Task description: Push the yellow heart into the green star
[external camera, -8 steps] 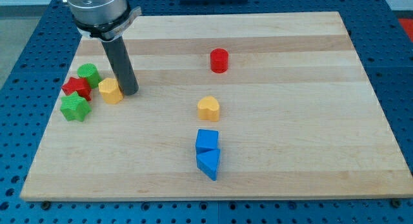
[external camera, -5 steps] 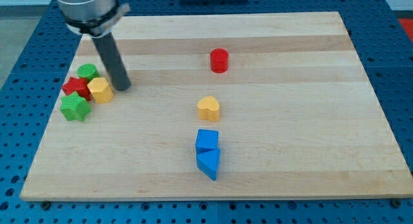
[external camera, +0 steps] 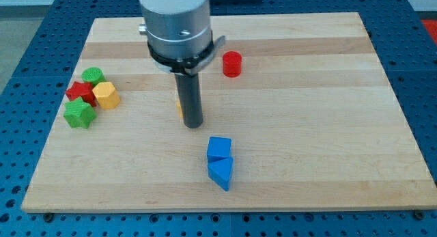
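The yellow heart (external camera: 179,108) is almost wholly hidden behind my rod; only a thin yellow sliver shows at the rod's left side, near the board's middle. My tip (external camera: 193,125) rests on the board just right of and below that sliver, touching or very close to the heart. The green star (external camera: 79,114) lies far to the view's left, at the bottom of a small cluster of blocks.
The cluster by the green star holds a red star (external camera: 80,92), a yellow hexagon (external camera: 106,95) and a green rounded block (external camera: 93,76). A red cylinder (external camera: 232,63) stands up and right of my rod. A blue cube (external camera: 219,148) and a blue triangle (external camera: 220,173) lie below it.
My rod has swung from beside the left cluster to the board's middle. The yellow heart has shifted left and is now mostly behind the rod. The yellow hexagon was nudged left earlier.
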Robot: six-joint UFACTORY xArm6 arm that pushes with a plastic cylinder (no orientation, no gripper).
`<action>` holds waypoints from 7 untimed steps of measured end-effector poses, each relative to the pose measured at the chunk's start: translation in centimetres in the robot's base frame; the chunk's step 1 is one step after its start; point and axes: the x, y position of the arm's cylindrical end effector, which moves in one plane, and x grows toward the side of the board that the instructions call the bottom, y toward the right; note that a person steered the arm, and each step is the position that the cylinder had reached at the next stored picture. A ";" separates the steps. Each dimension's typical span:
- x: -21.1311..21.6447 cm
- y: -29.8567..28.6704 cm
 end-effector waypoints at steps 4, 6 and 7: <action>-7.7 0.3; -4.2 0.8; -3.4 5.1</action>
